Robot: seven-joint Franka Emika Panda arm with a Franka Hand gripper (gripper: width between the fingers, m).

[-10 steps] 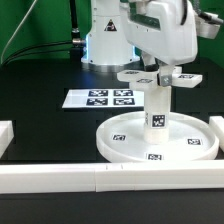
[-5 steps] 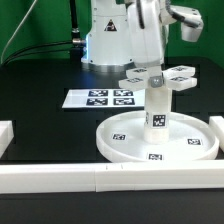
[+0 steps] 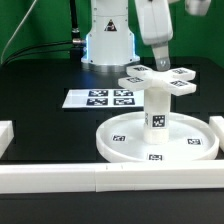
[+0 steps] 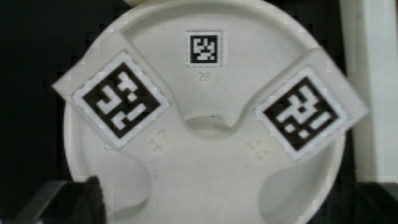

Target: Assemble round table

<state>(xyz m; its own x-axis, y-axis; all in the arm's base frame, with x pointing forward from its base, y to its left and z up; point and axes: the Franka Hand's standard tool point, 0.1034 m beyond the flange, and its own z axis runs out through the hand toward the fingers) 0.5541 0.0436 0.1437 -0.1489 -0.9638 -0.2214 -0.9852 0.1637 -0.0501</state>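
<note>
Round disc [image 3: 184, 126] sits at five o'clock in the exterior view, the leg [image 3: 157, 110] upright on its hub, the cross piece [image 3: 157, 79] capping the leg. The gripper [image 3: 161, 64] hangs at the cross piece's twelve o'clock; it is open and holds nothing.

The black table [image 3: 40, 110] carries the marker board [image 3: 100, 98] with its 4 tags, lying flat toward the exterior view's left. The white round disc [image 3: 135, 146] rests nearer the right. 1 long white border bar [image 3: 60, 178] runs along the front edge, and a shorter bar [image 3: 5, 135] lies at the left.
</note>
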